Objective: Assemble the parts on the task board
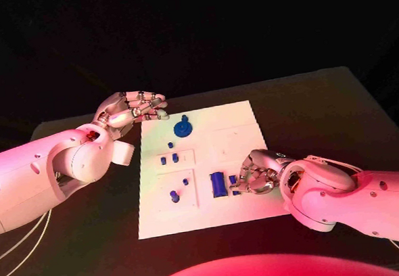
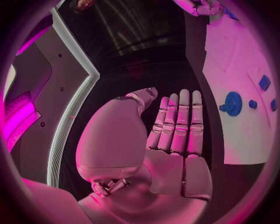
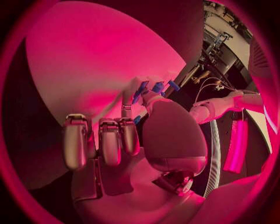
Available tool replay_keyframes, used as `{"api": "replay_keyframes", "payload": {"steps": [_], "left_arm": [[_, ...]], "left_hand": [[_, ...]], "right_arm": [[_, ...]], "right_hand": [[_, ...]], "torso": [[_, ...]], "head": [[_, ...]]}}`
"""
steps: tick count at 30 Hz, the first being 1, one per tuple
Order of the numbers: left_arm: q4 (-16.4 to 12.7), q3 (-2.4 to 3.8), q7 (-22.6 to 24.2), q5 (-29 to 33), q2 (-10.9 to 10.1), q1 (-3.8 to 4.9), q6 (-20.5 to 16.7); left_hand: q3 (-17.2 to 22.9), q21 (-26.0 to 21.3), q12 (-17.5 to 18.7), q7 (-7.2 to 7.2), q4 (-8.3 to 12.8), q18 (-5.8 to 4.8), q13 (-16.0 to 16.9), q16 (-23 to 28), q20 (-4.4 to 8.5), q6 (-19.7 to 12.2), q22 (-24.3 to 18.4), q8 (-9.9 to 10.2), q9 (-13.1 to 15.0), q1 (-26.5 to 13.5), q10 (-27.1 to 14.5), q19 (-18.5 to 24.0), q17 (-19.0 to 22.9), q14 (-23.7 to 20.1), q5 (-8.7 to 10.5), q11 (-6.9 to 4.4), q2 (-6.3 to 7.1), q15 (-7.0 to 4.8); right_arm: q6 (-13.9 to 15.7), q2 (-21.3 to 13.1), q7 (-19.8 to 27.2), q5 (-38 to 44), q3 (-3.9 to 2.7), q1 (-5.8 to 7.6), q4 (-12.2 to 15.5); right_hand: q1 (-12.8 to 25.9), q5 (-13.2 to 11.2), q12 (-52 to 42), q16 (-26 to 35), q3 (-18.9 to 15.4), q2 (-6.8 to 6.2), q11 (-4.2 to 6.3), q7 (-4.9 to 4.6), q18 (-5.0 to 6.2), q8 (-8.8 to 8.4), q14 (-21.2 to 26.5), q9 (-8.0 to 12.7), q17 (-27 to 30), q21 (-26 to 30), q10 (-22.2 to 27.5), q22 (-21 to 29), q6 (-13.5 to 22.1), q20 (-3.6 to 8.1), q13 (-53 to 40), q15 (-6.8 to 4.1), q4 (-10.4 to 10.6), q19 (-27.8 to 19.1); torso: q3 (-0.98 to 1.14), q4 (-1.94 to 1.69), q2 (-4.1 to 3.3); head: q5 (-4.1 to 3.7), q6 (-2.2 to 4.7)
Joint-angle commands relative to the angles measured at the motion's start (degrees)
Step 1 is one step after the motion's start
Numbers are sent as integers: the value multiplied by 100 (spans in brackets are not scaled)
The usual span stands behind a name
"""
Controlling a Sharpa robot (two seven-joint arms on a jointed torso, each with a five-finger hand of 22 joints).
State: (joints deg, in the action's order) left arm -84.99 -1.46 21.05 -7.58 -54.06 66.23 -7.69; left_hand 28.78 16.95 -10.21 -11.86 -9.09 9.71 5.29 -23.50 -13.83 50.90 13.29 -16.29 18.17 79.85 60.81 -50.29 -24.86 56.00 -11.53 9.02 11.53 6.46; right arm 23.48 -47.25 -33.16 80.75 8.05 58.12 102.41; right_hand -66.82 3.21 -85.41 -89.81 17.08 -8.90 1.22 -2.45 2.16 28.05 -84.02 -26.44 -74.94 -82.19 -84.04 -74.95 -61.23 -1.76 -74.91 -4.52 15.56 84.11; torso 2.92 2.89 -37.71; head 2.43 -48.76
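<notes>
Parts lie scattered on the white board (image 1: 227,124) before me: a round blue gear (image 1: 184,127) near its far edge, small blue pegs (image 1: 169,159) midway, and a long blue block (image 1: 219,184) near its near edge, its long axis running away from me. My right hand (image 1: 253,176) hovers over the board just beside that block, fingers curled; whether it pinches anything I cannot tell, since its own fingers hide the contact. My left hand (image 1: 132,109) hovers off the board's far left corner, fingers together, holding nothing; it is nearer the gear
</notes>
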Motion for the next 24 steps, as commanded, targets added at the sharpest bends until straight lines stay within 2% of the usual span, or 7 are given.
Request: {"api": "replay_keyframes", "payload": {"steps": [1,6,11,17,20,22,24], "left_arm": [[-5,3,32,6,10,-2,66],[0,2,36,7,11,-3,74],[36,-4,61,22,30,-3,67],[178,-23,194,110,100,-6,-43],[326,-29,332,248,198,-26,-163],[386,-30,384,317,240,-37,-207],[502,-31,460,451,316,-60,-275]], "left_hand": [[0,-20,-20,-11,-21,70,8,37,18,-27,-5,22,5,6,-30,-37,-5,-33,3,-11,-31,-4],[0,-20,-20,-11,-21,70,8,37,18,-27,-5,22,5,6,-30,-37,-5,-33,3,-11,-31,-4],[-2,-27,-22,-11,-27,70,8,38,18,-28,-10,21,6,3,-30,-42,-10,-32,5,-11,-34,-4],[-22,-38,-22,-12,-40,69,8,43,17,-37,-17,25,5,-17,-35,-45,-14,-37,12,-9,-15,0],[-169,-102,-44,-8,-158,68,18,66,3,-73,-58,42,2,-161,-28,-57,-34,-53,43,-8,73,7],[-216,-119,-51,-12,-186,69,22,71,0,-83,-71,47,1,-187,-27,-63,-40,-55,55,-10,98,8],[-382,-206,-62,-26,-287,64,31,152,-24,-153,-126,85,-12,-256,-45,-48,-37,-143,60,3,155,34]], "right_arm": [[70,-36,-16,136,18,-25,1],[401,-182,486,-103,-1,-7,138],[1138,-361,1546,-853,-55,75,195],[1757,-383,2971,-2640,-86,329,-307],[1692,-287,3703,-4070,-93,473,-858],[1618,-238,3907,-4518,-97,511,-1070],[1485,-136,4227,-5077,-112,555,-1451]], "right_hand": [[-46,19,16,-19,0,-12,48,12,-81,8,-598,4,-1506,-1,-436,-1327,28,39,-1286,-48,-10,400],[252,15,50,-19,-245,-127,13,-29,-74,-7,-598,9,-1506,47,-423,-1316,78,26,-1273,-23,116,387],[292,16,230,-19,-535,-89,-67,-123,-20,-122,-598,43,-1506,379,-340,-1240,340,-24,-1199,43,106,298],[-120,15,856,205,-715,59,-234,-308,183,-380,-495,116,-1114,1659,-20,-942,737,-156,-930,184,67,-62],[-653,21,2369,986,-778,151,-397,-468,524,-455,-60,100,-4,4066,940,-321,1053,-309,-200,336,30,-888],[-734,15,2578,1126,-789,166,-412,-490,570,-440,28,91,172,4404,1101,-218,1096,-330,-74,355,22,-1011],[-938,10,4384,2223,-811,217,-572,-619,785,-358,884,71,1471,6416,2571,408,1390,-455,937,499,37,-1918]], "torso": [[-2,7,2],[-7,3,7],[-16,7,24],[-61,28,83],[-98,45,132],[-104,49,146],[-109,67,175]], "head": [[5,6],[10,17],[25,63],[4,187],[1,287],[-11,308],[-42,404]]}}
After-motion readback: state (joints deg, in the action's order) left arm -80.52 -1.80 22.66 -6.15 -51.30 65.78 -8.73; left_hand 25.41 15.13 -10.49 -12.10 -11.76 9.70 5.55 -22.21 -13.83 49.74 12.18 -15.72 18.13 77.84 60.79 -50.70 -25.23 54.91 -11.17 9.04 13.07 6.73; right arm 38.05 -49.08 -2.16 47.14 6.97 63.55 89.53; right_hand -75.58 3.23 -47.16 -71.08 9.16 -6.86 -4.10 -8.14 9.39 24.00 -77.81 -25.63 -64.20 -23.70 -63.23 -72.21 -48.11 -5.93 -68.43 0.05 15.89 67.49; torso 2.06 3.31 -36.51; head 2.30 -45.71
